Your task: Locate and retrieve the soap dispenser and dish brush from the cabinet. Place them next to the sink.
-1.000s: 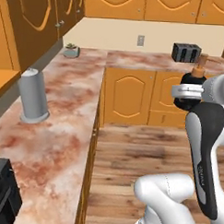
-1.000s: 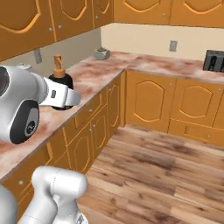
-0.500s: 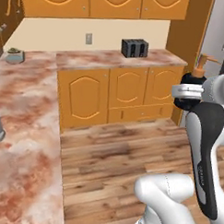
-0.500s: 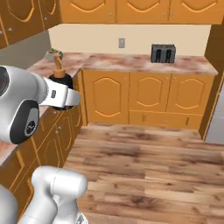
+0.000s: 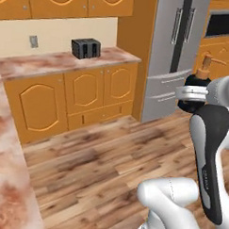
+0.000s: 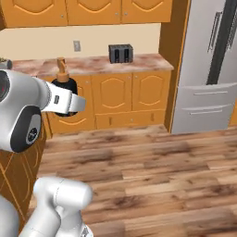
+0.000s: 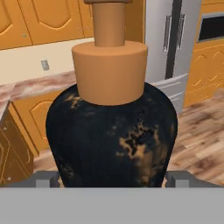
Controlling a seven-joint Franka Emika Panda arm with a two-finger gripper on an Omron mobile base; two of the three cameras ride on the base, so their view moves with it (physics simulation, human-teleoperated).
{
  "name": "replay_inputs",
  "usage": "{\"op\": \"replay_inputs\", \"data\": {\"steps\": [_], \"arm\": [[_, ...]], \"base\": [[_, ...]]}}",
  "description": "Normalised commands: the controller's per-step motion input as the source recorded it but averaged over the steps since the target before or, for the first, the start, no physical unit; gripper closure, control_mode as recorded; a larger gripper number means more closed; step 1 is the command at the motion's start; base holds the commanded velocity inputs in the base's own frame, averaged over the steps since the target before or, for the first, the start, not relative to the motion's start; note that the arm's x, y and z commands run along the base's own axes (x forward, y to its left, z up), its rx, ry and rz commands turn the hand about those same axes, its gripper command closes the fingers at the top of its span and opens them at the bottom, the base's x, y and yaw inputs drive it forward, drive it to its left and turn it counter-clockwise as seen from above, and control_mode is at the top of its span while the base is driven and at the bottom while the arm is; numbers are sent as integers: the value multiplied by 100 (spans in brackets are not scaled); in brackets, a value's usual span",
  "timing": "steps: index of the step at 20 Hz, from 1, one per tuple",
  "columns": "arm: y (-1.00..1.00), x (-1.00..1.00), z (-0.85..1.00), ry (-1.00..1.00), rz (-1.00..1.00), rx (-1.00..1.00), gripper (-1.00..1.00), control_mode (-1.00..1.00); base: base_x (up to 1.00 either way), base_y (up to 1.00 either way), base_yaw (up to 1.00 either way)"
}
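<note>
One soap dispenser clenched in the pincer, toaster and fridge beyond.

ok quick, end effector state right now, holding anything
End effector: closed on the soap dispenser, carrying it upright in the air, clear of the counter.

Soap dispenser — black, copper-topped — upright, held aloft.

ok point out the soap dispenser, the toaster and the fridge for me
soap dispenser (image 7: 111,140), hand view, on its black body
toaster (image 6: 121,53), right base view, on its dark front face
fridge (image 5: 178,48), left base view, on its grey door beside the handles
</note>
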Motion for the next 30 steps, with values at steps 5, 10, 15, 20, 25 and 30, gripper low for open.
{"op": "replay_inputs", "data": {"steps": [5, 10, 15, 20, 25, 30], "arm": [[0, 0, 0, 0, 0, 0, 100, 100], [0, 0, 0, 0, 0, 0, 100, 100], [0, 0, 0, 0, 0, 0, 100, 100], [0, 0, 0, 0, 0, 0, 100, 100], [0, 0, 0, 0, 0, 0, 100, 100], [0, 0, 0, 0, 0, 0, 100, 100]], "base": [[4, -1, -45], [8, -17, -40], [9, -17, -39], [9, -18, -39], [13, -18, -38], [14, -18, -37]]}}
